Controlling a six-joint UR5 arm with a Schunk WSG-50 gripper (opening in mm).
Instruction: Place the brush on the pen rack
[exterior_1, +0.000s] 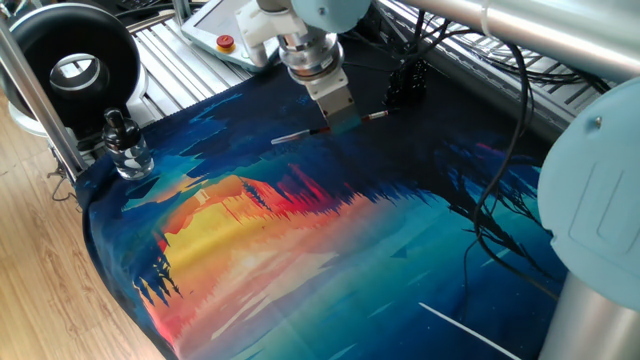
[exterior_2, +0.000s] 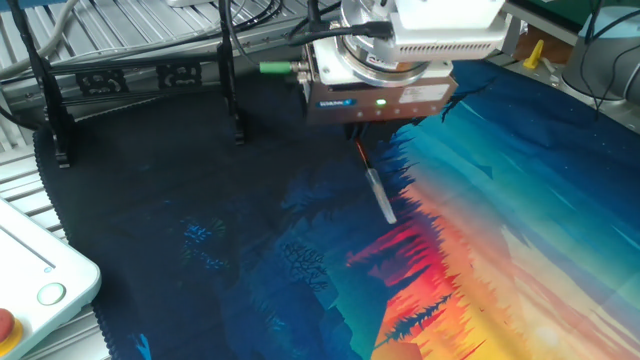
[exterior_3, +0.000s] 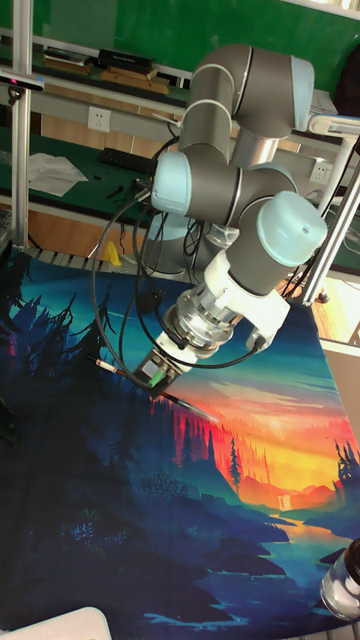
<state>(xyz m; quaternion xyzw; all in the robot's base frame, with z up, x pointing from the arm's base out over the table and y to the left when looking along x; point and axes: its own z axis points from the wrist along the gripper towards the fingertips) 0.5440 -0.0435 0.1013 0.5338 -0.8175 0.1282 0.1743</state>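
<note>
- Jaws (exterior_1: 333, 118) pinched on the brush (exterior_1: 300, 135) near mid-length, pointing down; shaft crosswise and roughly level, both ends sticking out.
- Mid-shaft grip judged good for balance: neither end drooping much, and the ends left free to settle into notches.
- Brush carried just above the painted cloth (exterior_1: 300, 250), apparently clear of it; contact not certain from the other fixed view.
- Brush (exterior_2: 378, 192) very thin: pale silvery handle toward the sunset side, reddish band close to the jaws, dark tip (exterior_1: 378, 116) aimed at the pen rack.
- Pen rack (exterior_1: 407, 82) small, black, jagged on top, near the cloth's far edge beside loose cables; near the dark tip, not touching.
- Placement not yet done; lift and short carry toward the rack judged next.
</note>
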